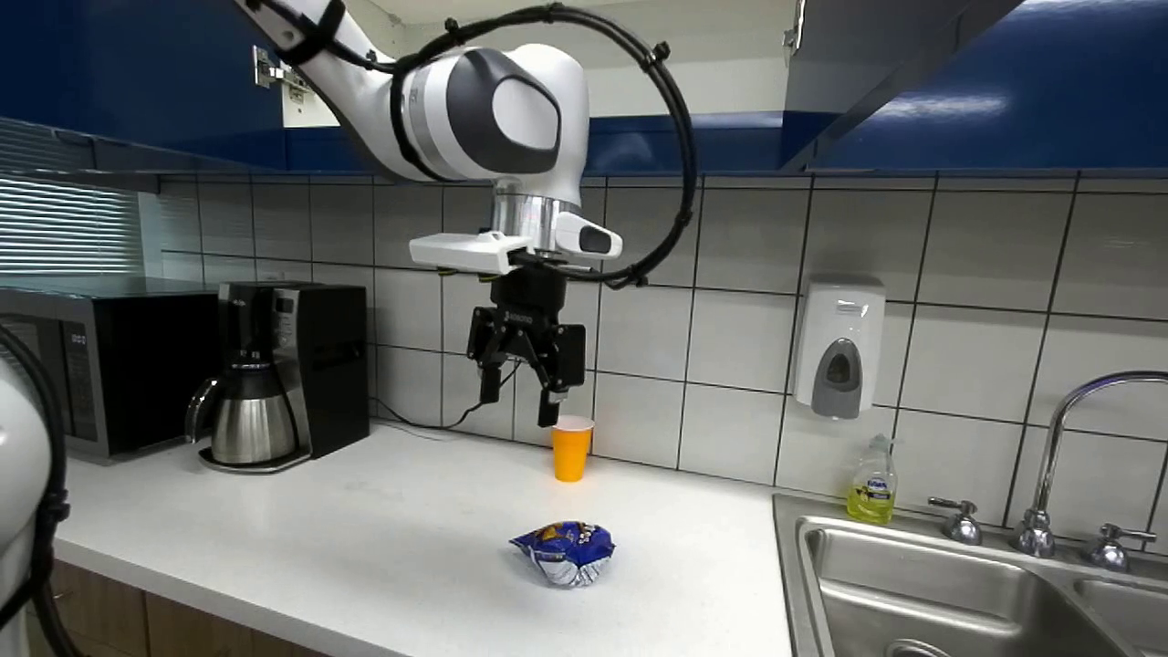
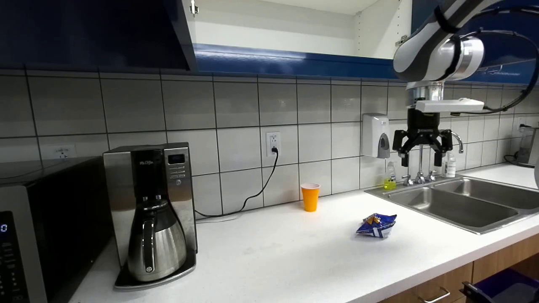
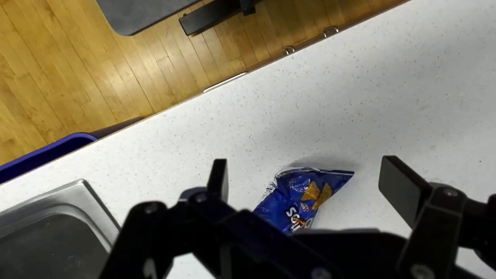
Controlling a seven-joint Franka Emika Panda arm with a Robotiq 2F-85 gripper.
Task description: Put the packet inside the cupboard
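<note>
Matte black, the fingers (image 3: 403, 190) come nearest, pointing down at the desk (image 1: 365, 547) and spread wide apart, with nothing held between them. Such a spread presumably gives a soft, bulky thing room to pass before they close.

Beyond them in the wrist view, partly hidden by them, lies the blue tortilla-chip packet (image 3: 300, 199). It rests crumpled on the white desk, one pointed corner sticking out, unsupported on any side; both exterior views put it well below the fingers and not touching them. The pick-up looks like the step in hand, and has yet to be done. The middle of the packet will probably give under pressure, so a hard squeeze could crush whatever is inside, while a pinch at the thin corner might slip.

The steel sink (image 1: 798, 584) is set into the same desk, near the packet. Farther back, an orange cup (image 1: 572, 452) stands upright by the tiled wall (image 1: 739, 338), likely out of a descent's way, and a dish-soap bottle (image 1: 872, 493) stands at the sink's back edge, handy for washing.

Farthest is the overhead cupboard (image 2: 273, 25), white inside, its doors (image 1: 137, 82) swung out, presumably so the packet can go straight in over the blue lower edge.
</note>
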